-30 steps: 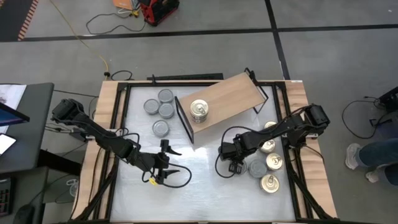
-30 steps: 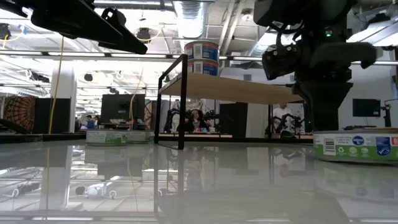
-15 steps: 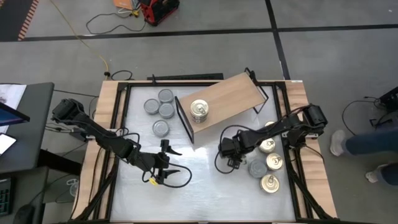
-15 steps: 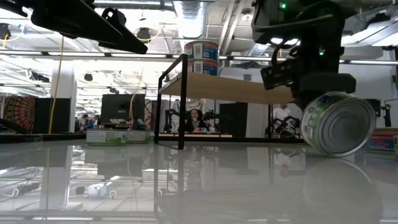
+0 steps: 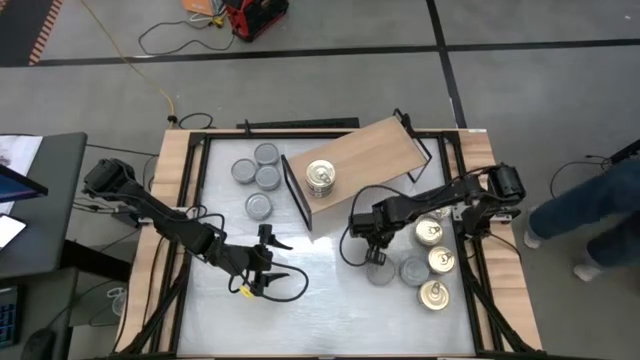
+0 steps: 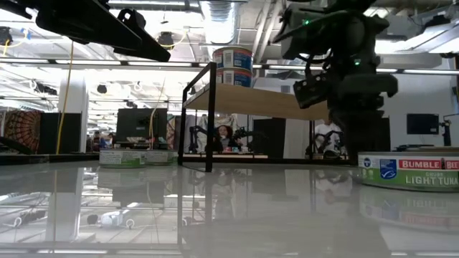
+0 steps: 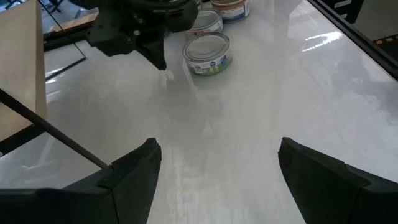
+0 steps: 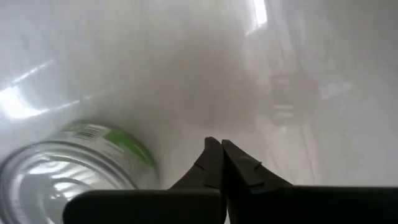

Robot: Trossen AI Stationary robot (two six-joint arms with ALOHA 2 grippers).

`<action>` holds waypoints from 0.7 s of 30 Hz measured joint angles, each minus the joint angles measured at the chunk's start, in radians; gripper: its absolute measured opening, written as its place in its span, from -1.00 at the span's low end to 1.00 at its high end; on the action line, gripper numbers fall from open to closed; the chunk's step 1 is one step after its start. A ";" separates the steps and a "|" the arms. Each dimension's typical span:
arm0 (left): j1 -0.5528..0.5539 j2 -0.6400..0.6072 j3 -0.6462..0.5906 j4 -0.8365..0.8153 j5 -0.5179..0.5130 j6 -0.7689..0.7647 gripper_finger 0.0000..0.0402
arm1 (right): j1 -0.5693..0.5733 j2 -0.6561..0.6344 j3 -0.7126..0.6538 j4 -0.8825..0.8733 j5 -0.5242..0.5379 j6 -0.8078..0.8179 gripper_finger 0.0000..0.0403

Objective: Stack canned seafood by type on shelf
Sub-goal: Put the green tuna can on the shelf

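Observation:
My right gripper point(image 5: 372, 250) is shut and points down at the white tabletop, just in front of the shelf point(image 5: 360, 160). A grey-topped tin point(image 5: 378, 270) lies flat beside it; the fingertips point(image 8: 221, 148) stand clear of this tin point(image 8: 68, 168). More canned seafood lies to its right: a grey tin point(image 5: 413, 270) and gold-lidded tins point(image 5: 441, 260). A gold-lidded stack point(image 5: 320, 178) of two tins point(image 6: 232, 67) rests on the shelf. Several grey tins point(image 5: 259, 207) lie left of the shelf. My left gripper point(image 5: 288, 262) hovers open over bare tabletop, near the front left.
The shelf's black frame leg point(image 6: 209, 118) stands on the tabletop between the two tin groups. Bare tabletop point(image 7: 249, 106) lies between my two grippers. A person's legs point(image 5: 585, 225) pass on the floor beyond the table's right edge.
My right gripper has moved a little toward the far edge and the shelf, staying shut. The tin beside it stood tipped up on its edge half a second ago and now lies flat, showing a different side of its label in the low view.

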 joint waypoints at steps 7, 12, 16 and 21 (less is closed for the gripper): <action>0.000 0.000 0.000 -0.013 0.017 0.003 0.55 | 0.048 -0.149 0.001 -0.052 0.069 0.116 -0.78; 0.000 0.000 0.000 -0.027 0.015 0.008 0.55 | 0.219 -0.203 0.002 -0.032 0.115 0.203 -0.74; 0.000 0.000 0.000 -0.028 0.009 0.009 0.55 | 0.374 -0.180 0.002 -0.005 0.175 0.307 -0.64; 0.000 0.000 0.000 -0.027 -0.007 0.004 0.55 | 0.505 -0.076 0.066 -0.021 0.228 0.400 -0.50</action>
